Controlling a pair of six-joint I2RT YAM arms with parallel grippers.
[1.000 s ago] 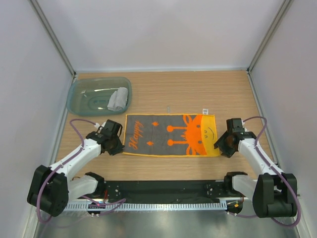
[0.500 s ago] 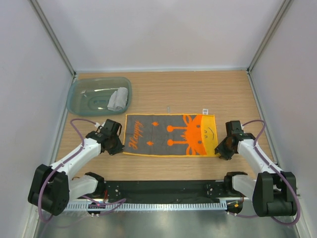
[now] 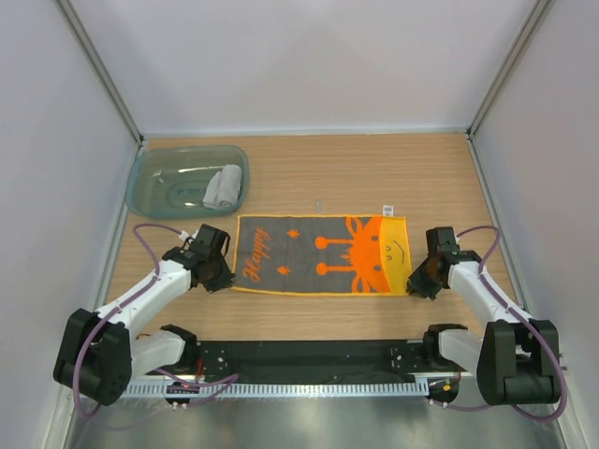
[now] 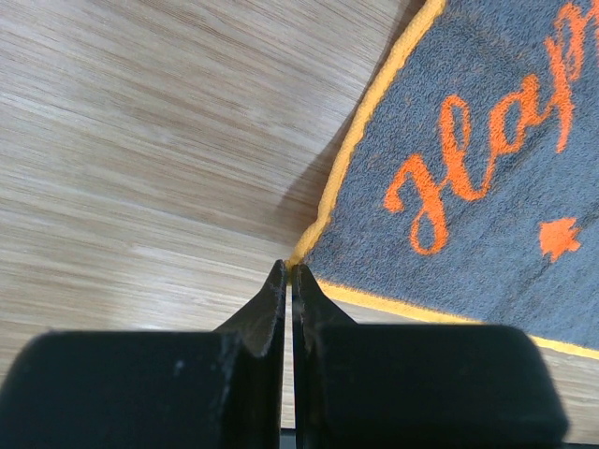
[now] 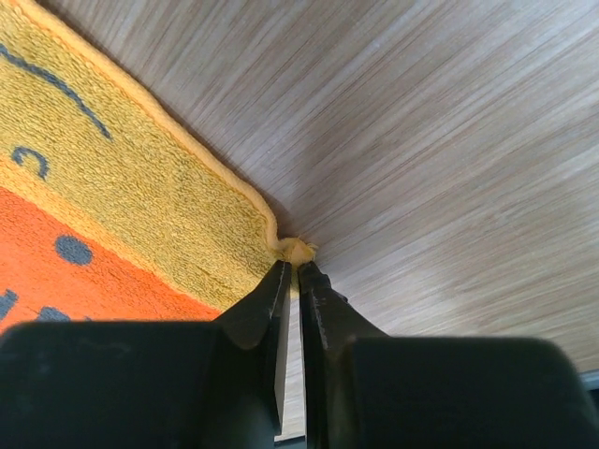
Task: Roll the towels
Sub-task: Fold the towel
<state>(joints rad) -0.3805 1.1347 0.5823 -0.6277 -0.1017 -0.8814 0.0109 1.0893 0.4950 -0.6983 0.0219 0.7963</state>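
orange towel (image 3: 323, 254): flat, face up, mid desk (image 3: 374, 168), toward near edge
long axis: left-right, parallel to near edge; animal face at right end
handling: soft, light, limp; take by near corners
left end effector (image 4: 288, 271): closed, looks pinched on near-left corner
right end effector (image 5: 292, 267): nearly closed, near-right corner bunched between tips
grey towel (image 3: 223, 187): rolled, in tub (image 3: 150, 178), far-left corner
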